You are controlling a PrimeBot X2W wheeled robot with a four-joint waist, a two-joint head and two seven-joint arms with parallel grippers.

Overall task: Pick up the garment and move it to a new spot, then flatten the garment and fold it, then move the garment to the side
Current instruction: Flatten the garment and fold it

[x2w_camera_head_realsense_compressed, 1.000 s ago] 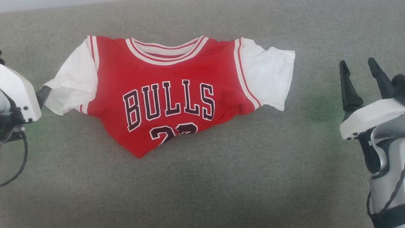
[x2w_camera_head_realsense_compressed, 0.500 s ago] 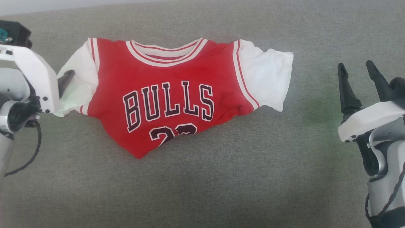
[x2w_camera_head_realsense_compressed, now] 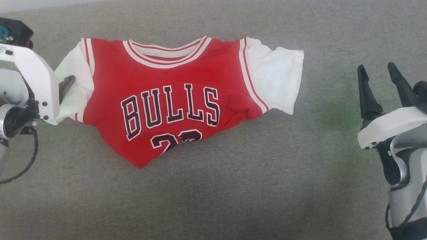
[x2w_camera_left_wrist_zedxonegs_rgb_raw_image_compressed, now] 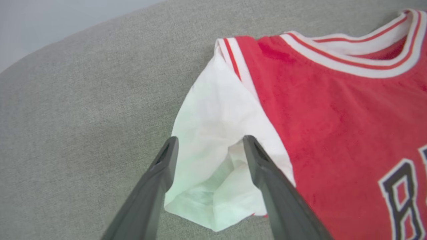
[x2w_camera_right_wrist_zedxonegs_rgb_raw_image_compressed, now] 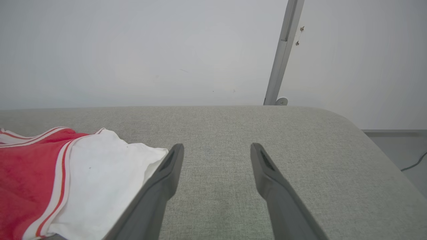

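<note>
The garment (x2w_camera_head_realsense_compressed: 166, 83), a red jersey with white short sleeves, lies lettering-up on the grey padded surface (x2w_camera_head_realsense_compressed: 233, 193). Its lower part is tucked under to a point, which hides part of the number. My left gripper (x2w_camera_head_realsense_compressed: 68, 85) is at its left sleeve (x2w_camera_head_realsense_compressed: 78, 76). In the left wrist view, that gripper (x2w_camera_left_wrist_zedxonegs_rgb_raw_image_compressed: 208, 146) is open, with the white sleeve (x2w_camera_left_wrist_zedxonegs_rgb_raw_image_compressed: 213, 140) lying between and beneath its spread fingers. My right gripper (x2w_camera_head_realsense_compressed: 378, 83) stands open over bare fabric, well right of the other sleeve (x2w_camera_head_realsense_compressed: 277, 80). The right wrist view shows it (x2w_camera_right_wrist_zedxonegs_rgb_raw_image_compressed: 217, 153) with that sleeve (x2w_camera_right_wrist_zedxonegs_rgb_raw_image_compressed: 100, 176) at the lower left.
The grey surface ends in a rounded far edge (x2w_camera_right_wrist_zedxonegs_rgb_raw_image_compressed: 213, 108) before a pale wall with a metal pole (x2w_camera_right_wrist_zedxonegs_rgb_raw_image_compressed: 282, 56). Its right corner curves down toward the floor, where a cable (x2w_camera_right_wrist_zedxonegs_rgb_raw_image_compressed: 413, 163) lies. Wide bare fabric lies in front of the garment.
My left gripper has come up from the lower left to the garment's left sleeve. The garment has since shifted slightly to the left. The right gripper keeps its place.
</note>
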